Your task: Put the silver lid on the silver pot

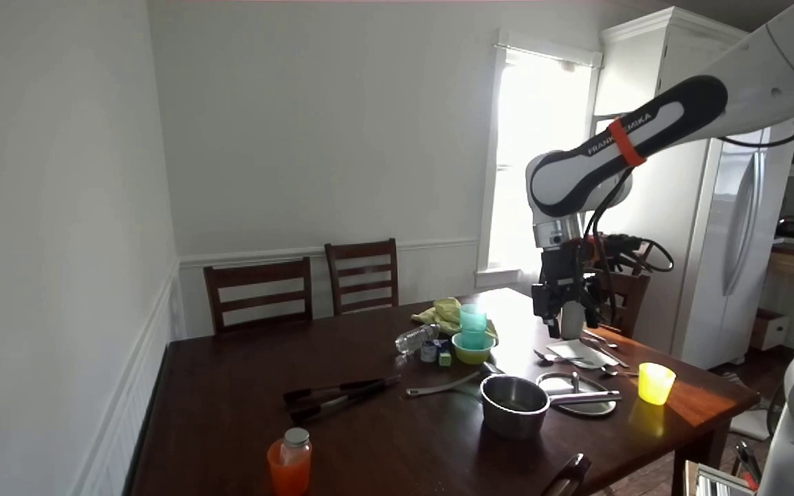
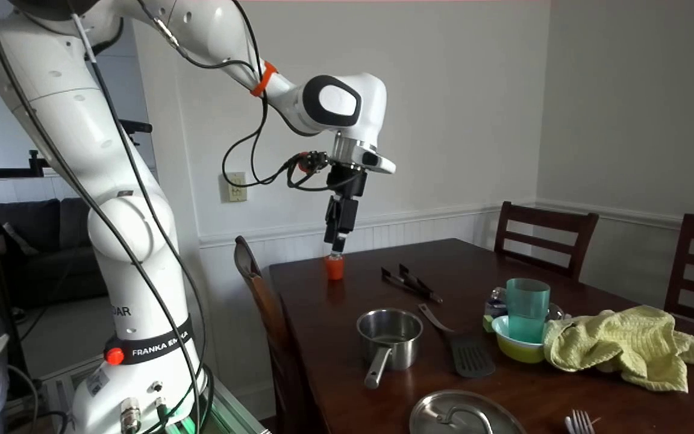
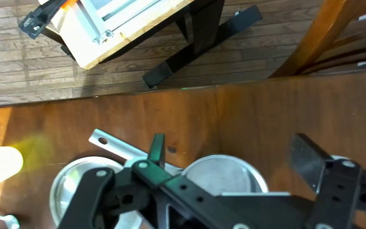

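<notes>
Your pincer (image 3: pixel 229 149) hangs well above the table (image 3: pixel 186 117), its two fingers spread wide apart. Below it, showing between those fingers in the wrist view, you have the silver pot (image 3: pixel 222 173), upright with its mouth up. Your silver lid (image 2: pixel 466 415) is below the pincer as well, flat on the table just beside the pot and off it; in an exterior view the pot's handle (image 1: pixel 593 397) crosses in front of the lid. Past the lid, left of the pincer in the wrist view, stands the yellow cup (image 1: pixel 656 384). Farther from the pincer, near the pot, you see a spatula (image 2: pixel 472 355), then a teal cup (image 2: pixel 528 310) in a bowl (image 2: pixel 518 351) with a yellow cloth (image 2: pixel 624 346) just beside. Well apart from the pincer lie the tongs (image 2: pixel 423 291), then an orange cup (image 1: pixel 290 479) with a capped jar (image 1: pixel 295 445) in it. Past the table's edge, beyond all these, stand two dark chairs (image 1: pixel 258 274)
</notes>
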`<control>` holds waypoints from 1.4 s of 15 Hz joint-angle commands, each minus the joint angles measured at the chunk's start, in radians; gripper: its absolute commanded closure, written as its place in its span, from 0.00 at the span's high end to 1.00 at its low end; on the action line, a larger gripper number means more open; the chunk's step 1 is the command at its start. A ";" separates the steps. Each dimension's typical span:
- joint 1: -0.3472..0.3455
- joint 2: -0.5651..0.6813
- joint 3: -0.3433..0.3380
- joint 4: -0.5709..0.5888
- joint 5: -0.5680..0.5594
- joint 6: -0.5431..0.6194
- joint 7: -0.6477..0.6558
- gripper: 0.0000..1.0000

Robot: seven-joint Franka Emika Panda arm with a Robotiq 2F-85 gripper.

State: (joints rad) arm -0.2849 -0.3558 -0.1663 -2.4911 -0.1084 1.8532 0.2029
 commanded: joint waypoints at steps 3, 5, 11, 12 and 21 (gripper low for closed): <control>-0.117 0.109 -0.110 -0.073 -0.035 0.297 0.119 1.00; -0.142 0.154 -0.138 -0.102 -0.017 0.426 0.162 1.00; -0.150 0.209 -0.165 -0.112 -0.012 0.495 0.196 1.00; -0.149 0.211 -0.165 -0.112 -0.011 0.496 0.200 1.00; -0.181 0.477 -0.261 0.029 0.173 0.725 0.199 1.00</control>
State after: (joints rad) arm -0.4593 0.0137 -0.3995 -2.5304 -0.0417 2.4963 0.4516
